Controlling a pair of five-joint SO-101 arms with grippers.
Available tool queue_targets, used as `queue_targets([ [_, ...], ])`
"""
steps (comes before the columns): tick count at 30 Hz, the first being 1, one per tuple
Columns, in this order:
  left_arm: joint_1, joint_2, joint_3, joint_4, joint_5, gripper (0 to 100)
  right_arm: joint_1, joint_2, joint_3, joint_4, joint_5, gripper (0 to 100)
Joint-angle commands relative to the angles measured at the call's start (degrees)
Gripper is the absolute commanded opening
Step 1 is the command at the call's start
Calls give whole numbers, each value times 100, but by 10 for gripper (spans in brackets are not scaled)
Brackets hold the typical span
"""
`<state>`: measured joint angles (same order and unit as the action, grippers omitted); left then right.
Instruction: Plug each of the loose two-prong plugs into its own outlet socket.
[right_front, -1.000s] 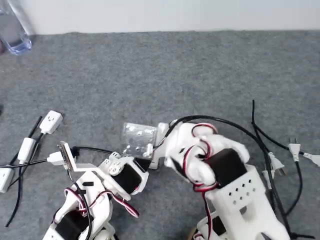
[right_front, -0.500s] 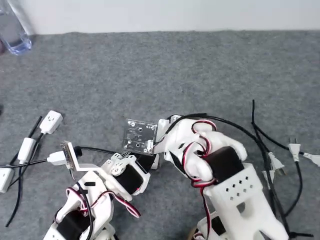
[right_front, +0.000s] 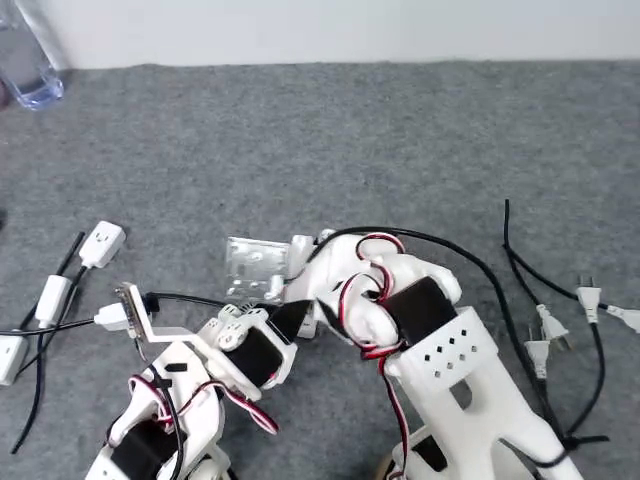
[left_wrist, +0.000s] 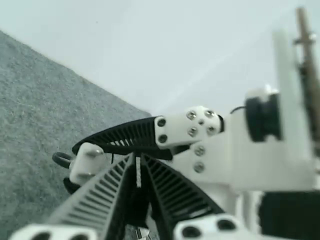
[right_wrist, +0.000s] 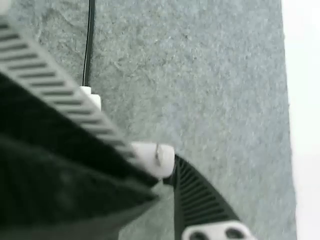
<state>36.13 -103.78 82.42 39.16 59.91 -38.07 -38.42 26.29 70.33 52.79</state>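
1. High view:
   - The right arm (right_front: 400, 320) has swung left over the last second. Its clear plate (right_front: 255, 265) went from frame centre to centre-left.
   - The left arm (right_front: 190, 400), lower left, hasn't budged.
   - The white sockets (right_front: 103, 243) at the left edge and the loose plugs (right_front: 590, 297) at the right edge lie where they were.
   - My read: the right arm is carrying something toward the socket side, and nothing is seated yet.

2. Left wrist view:
   - The left gripper (left_wrist: 137, 172) has its fingers pressed together, tips touching. I can't tell if anything sits deeper between them.
   - Just beside it is the other arm's black finger with a white plug (left_wrist: 85, 160) at its tip. A dark cable loops off the plug.
   - The two arms are very close, so there's a bump risk if the swing continues.

3. Right wrist view:
   - The right gripper (right_wrist: 164, 169) is pinching the white plug (right_wrist: 150, 152) between its fingers, over the grey carpet (right_wrist: 210, 75). What looks like one prong is visible.
   - A black cable (right_wrist: 90, 45) lies on the carpet beyond.
   - The held plug is the task's thing. It's off the floor and well apart from the sockets, so it needs more leftward travel and then prong alignment.
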Motion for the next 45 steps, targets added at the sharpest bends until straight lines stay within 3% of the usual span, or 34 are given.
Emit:
queue_targets([
  [1, 70, -62, 92, -53, -53, 13, -382, -4, -897, 426, -88, 8],
  [13, 70, -62, 92, -44, -53, 13, -391, -13, -1811, 1262, -167, 8],
  [45, 70, -62, 110, -26, -53, 13, -215, -980, -1547, 1622, -167, 8],
])
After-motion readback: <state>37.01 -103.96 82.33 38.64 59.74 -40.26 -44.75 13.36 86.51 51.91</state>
